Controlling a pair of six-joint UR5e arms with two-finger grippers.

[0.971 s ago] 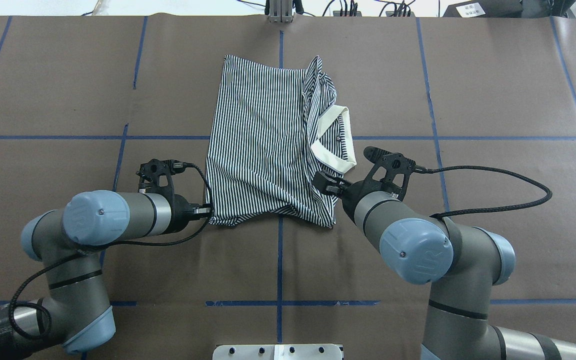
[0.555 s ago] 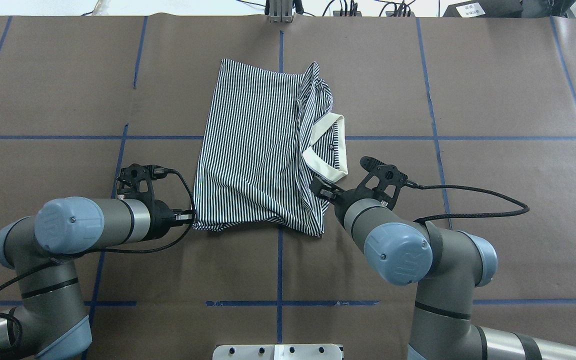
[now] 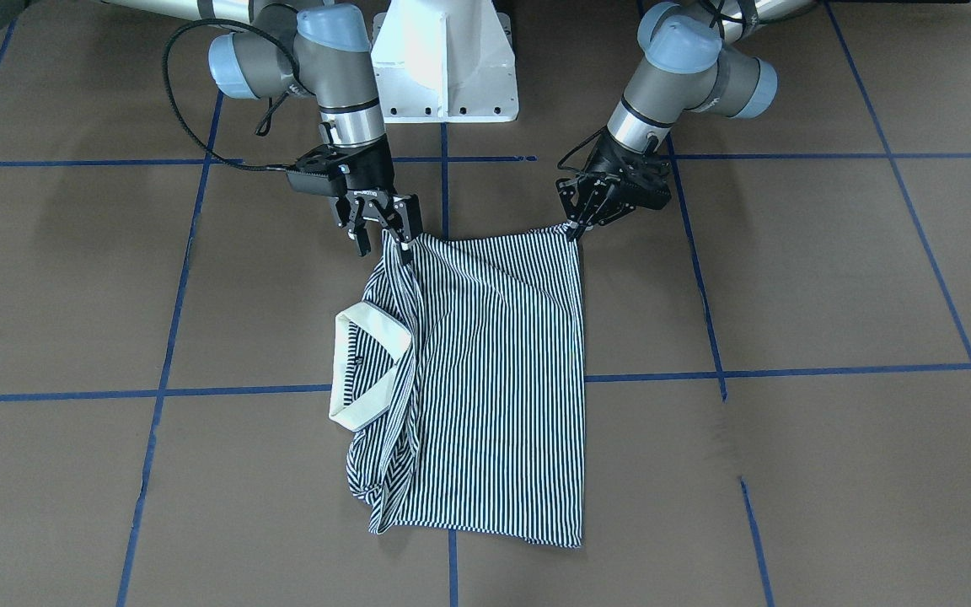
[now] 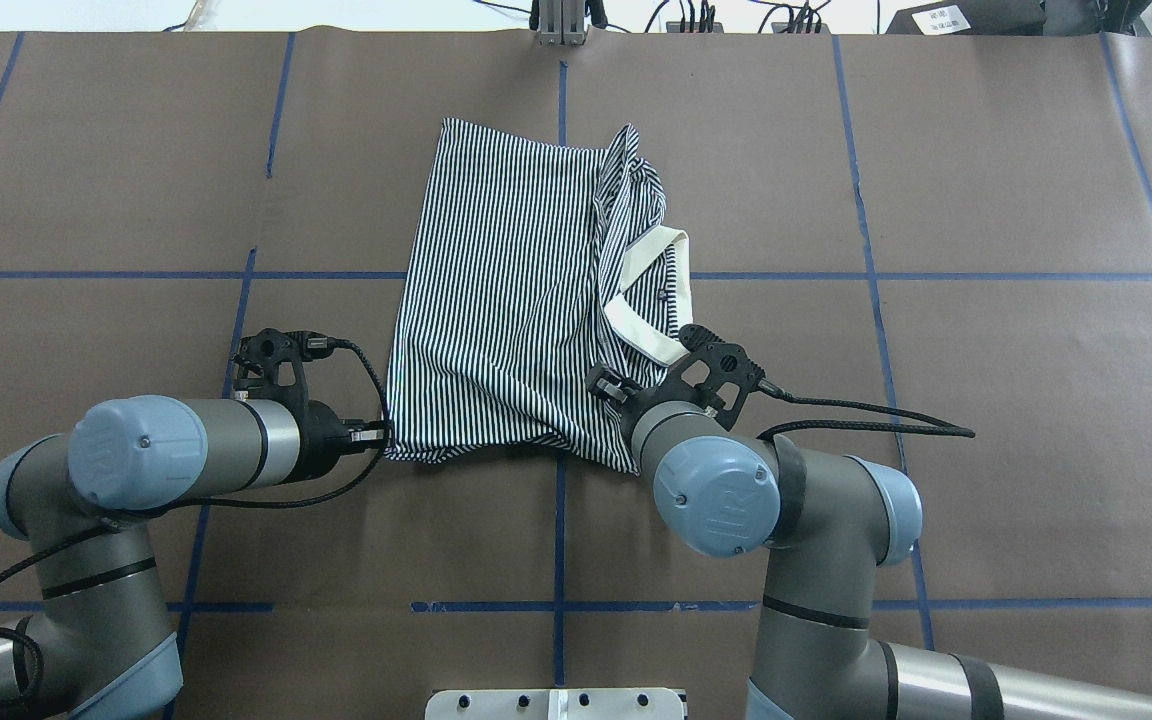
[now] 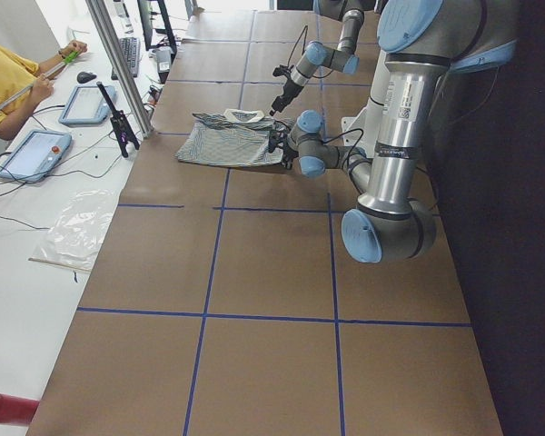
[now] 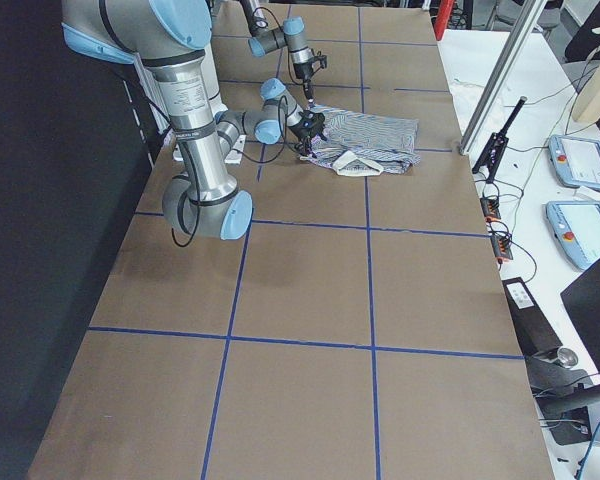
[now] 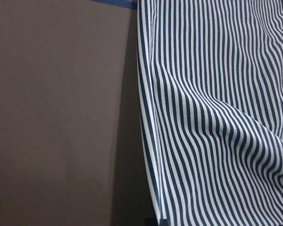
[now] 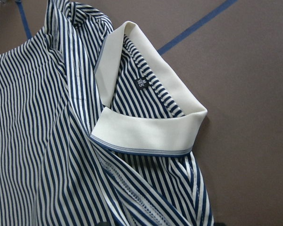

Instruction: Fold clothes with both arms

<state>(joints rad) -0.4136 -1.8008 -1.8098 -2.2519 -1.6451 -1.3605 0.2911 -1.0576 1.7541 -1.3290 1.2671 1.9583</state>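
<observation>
Polo shirt [image 4: 496, 300] shows collar tag [image 8: 140, 83] in right wrist view

Robotics lab, brown table [image 4: 986, 400] gridded with blue tape [image 4: 560, 520], teach pendants [image 5: 34, 153] alongside

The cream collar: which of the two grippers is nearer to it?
The right gripper, just beside the collar; the left gripper holds the shirt's far corner.

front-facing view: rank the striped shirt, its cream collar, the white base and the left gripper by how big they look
1. striped shirt, by far
2. white base, though the top edge cuts it off
3. cream collar and left gripper: about alike, not ranked
</observation>
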